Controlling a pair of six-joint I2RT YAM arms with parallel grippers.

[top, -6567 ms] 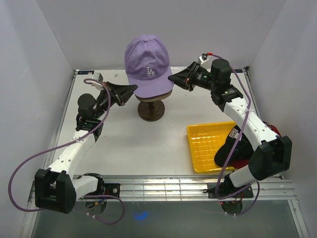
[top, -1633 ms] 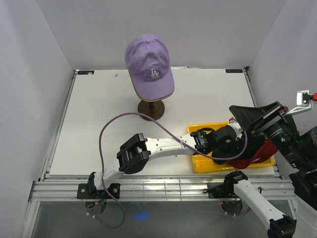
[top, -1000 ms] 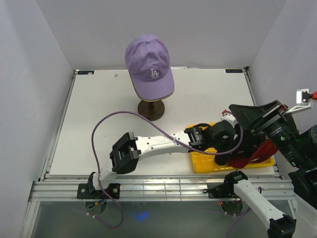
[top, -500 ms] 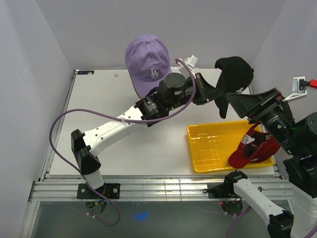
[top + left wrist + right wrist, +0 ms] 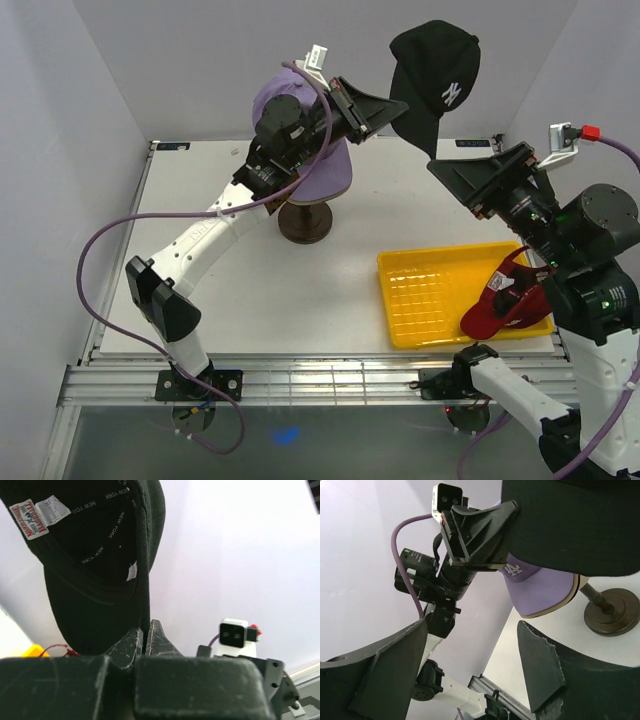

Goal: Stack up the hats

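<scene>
Caps first: your left pincer (image 5: pixel 397 108) is clamped shut on the edge of the black NY cap (image 5: pixel 435 70), holding it high in the air toward 1 o'clock above the bench (image 5: pixel 200 210). From the left wrist you see both fingers (image 5: pixel 159 639) pressed together on that edge, with the cap's inside, its labels and printed seam tape facing the camera.

Your right pincer (image 5: pixel 458 185) stands wide open with nothing between its fingers. It is raised at about 2 o'clock, just below the black cap and apart from it, aimed toward 11 o'clock. In the right wrist view the black cap fills the top edge above the spread fingers.

The lavender cap (image 5: pixel 325 175) sits on the head form over a dark round stand (image 5: pixel 305 222) at 12 o'clock, and your left arm crosses in front of it.

The red cap (image 5: pixel 505 305) lies at 4 o'clock, at the 3 o'clock end of the yellow tray (image 5: pixel 430 295), partly hidden by your right arm.
</scene>
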